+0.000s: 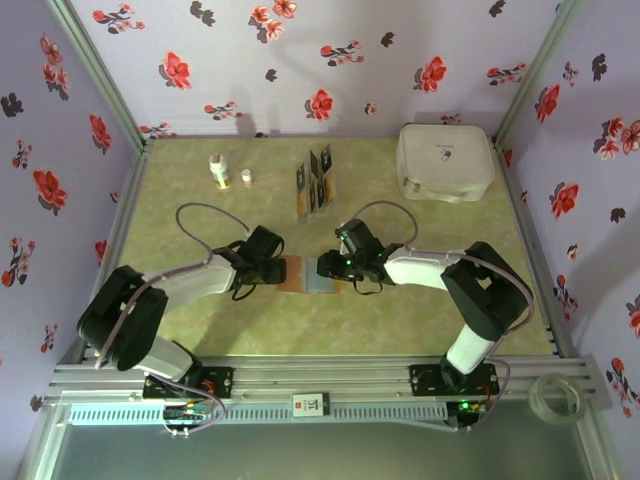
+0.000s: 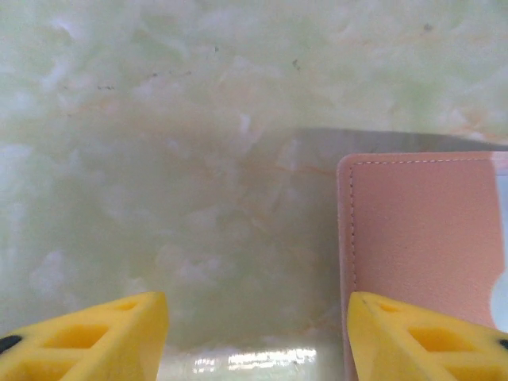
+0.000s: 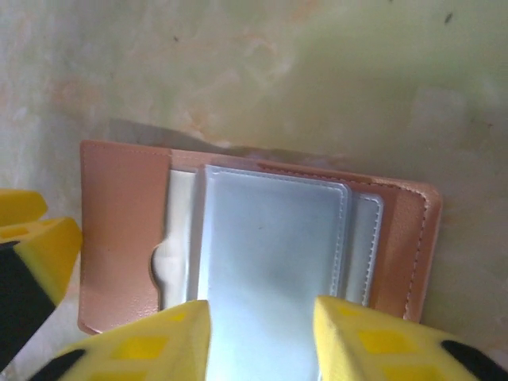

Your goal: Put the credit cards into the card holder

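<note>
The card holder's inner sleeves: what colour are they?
Grey-blue sleeves inside the brown card holder; clearest in the right wrist view.

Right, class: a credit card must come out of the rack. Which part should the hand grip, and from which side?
Its top edge, from above, pinching the flat faces: the credit cards seem to stand on edge in the rack, leaving only their tops free.

At bench (image 1: 385, 325) ctr: card holder (image 1: 305, 274) flat, btwn left tool (image 1: 280, 270) at its L edge and right tool (image 1: 325, 266) over its R half. Behind it, rack (image 1: 305, 197) w/ credit cards (image 1: 322, 165) upright in it. Back R: case (image 1: 444, 162). Back L: two bottles (image 1: 219, 171).
</note>
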Robot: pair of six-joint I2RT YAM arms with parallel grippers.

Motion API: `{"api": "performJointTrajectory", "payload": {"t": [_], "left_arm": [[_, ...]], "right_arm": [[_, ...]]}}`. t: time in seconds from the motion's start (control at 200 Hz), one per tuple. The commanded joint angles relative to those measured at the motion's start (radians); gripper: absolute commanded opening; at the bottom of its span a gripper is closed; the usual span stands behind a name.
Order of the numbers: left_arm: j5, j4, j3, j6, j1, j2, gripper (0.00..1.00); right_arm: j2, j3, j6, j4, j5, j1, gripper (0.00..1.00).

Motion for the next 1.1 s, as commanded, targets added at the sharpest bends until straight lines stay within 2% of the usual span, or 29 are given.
{"api": "performJointTrajectory", "payload": {"t": [0.0,0.095,0.22,0.275,0.645,0.955,1.095], "left_arm": [[-0.015,-0.045,0.05,-0.003,-0.003,-0.078,0.63],[0.026,-0.035,0.066,-0.022,-0.003,-0.121,0.64],[0.089,0.002,0.077,-0.053,-0.005,-0.148,0.63],[0.111,0.028,0.079,-0.068,-0.006,-0.154,0.62],[0.226,0.172,0.065,-0.137,-0.025,-0.09,0.57],[0.229,0.202,0.038,-0.137,-0.049,-0.031,0.56],[0.203,0.167,0.04,-0.124,-0.049,0.0,0.56]], "right_arm": [[-0.057,0.067,-0.043,-0.098,0.029,-0.003,0.41],[-0.061,0.094,-0.054,-0.119,0.018,-0.003,0.35],[-0.035,0.116,-0.052,-0.112,-0.023,-0.003,0.16],[-0.025,0.121,-0.052,-0.107,-0.026,-0.004,0.12],[-0.027,0.064,-0.058,-0.097,-0.015,-0.062,0.13],[-0.001,0.061,-0.067,-0.09,-0.029,-0.078,0.14],[0.014,0.066,-0.065,-0.087,-0.036,-0.078,0.15]]}}
